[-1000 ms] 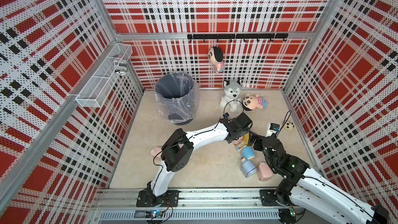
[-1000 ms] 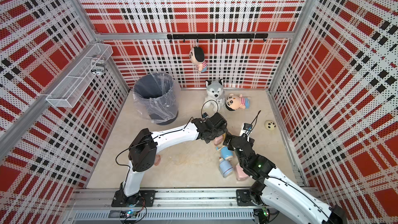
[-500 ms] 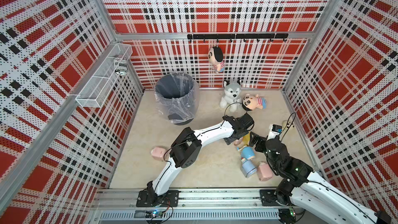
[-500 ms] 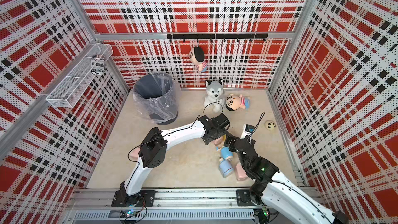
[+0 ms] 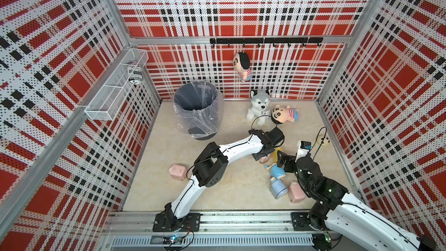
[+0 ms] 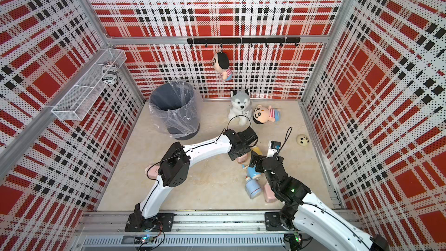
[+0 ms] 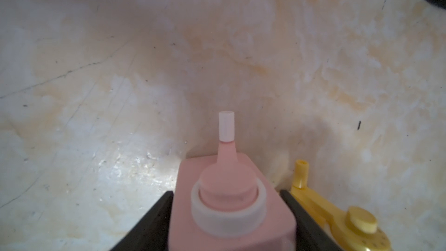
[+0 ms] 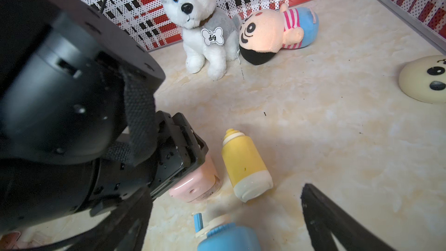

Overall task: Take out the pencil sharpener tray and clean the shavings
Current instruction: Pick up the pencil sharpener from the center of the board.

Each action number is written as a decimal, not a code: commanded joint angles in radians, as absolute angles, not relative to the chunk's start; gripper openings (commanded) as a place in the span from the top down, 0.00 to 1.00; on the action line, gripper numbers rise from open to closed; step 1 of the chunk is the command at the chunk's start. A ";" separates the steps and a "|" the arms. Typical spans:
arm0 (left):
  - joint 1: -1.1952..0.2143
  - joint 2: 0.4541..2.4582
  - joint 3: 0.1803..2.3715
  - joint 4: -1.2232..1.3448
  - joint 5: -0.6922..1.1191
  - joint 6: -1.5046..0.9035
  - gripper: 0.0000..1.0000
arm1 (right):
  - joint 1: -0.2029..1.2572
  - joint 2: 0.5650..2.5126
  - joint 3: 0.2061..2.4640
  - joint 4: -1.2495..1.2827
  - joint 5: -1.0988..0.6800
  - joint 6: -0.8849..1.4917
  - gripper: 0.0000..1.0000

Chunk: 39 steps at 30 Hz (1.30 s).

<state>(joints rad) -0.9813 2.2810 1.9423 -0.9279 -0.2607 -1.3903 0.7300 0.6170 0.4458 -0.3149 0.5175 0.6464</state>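
My left gripper [image 7: 226, 193] is closing on a pink pencil sharpener [image 7: 229, 213], one black finger at each side of its body, with the crank handle pointing away over the floor. In both top views that gripper [image 5: 261, 158] [image 6: 237, 156] reaches down onto the sharpener [image 5: 265, 159] on the floor. The right wrist view shows the same pink sharpener [image 8: 193, 187] with a clear section at one end; tray and shavings cannot be made out. My right gripper [image 8: 225, 189] [image 5: 283, 160] stands open just above a blue sharpener [image 8: 226, 237], holding nothing.
A yellow sharpener [image 5: 277, 152] lies beside the one between my left fingers. Two blue sharpeners [image 5: 277, 171] [image 5: 278, 187] and a pink one [image 5: 295, 190] lie near the right arm, another pink one [image 5: 178, 171] at left. A lined bin [image 5: 198, 107], plush dog [image 5: 259, 103] and doll [image 5: 284, 114] stand behind.
The left gripper's jaws are closing from wide open onto the pink sharpener, and that arm's elbow swung right. The right gripper stayed open and shifted slightly.
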 commanded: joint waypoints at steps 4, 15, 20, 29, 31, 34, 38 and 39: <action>-0.971 2.214 1.892 -0.953 -0.299 -1.393 0.45 | 0.726 0.604 0.445 -0.277 0.457 0.583 0.00; -0.962 1.997 1.669 -0.894 -0.348 -1.447 0.44 | 0.728 0.713 0.416 -0.097 0.183 0.466 0.00; -0.941 1.850 1.509 -0.857 -0.365 -1.475 0.44 | 0.794 0.819 0.416 0.004 0.171 0.434 0.00; -0.861 1.585 1.184 -0.774 -0.359 -1.509 0.43 | 0.958 1.021 0.454 0.133 0.298 0.404 0.00; -0.835 1.534 1.124 -0.755 -0.349 -1.511 0.43 | 0.984 1.056 0.453 0.173 0.314 0.405 0.00; -0.796 1.475 1.067 -0.744 -0.334 -1.510 0.42 | 1.027 1.105 0.445 0.248 0.369 0.401 0.00; -0.741 1.439 1.035 -0.731 -0.291 -1.482 0.42 | 1.075 1.160 0.398 0.409 0.402 0.346 0.00; -0.729 1.435 1.032 -0.728 -0.279 -1.473 0.42 | 1.080 1.179 0.387 0.448 0.399 0.337 0.00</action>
<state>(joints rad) -0.7563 1.4662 1.0374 -0.7773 -0.3092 -1.4929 1.0611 1.1469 0.4175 0.2886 0.3534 0.3805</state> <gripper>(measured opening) 0.583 0.999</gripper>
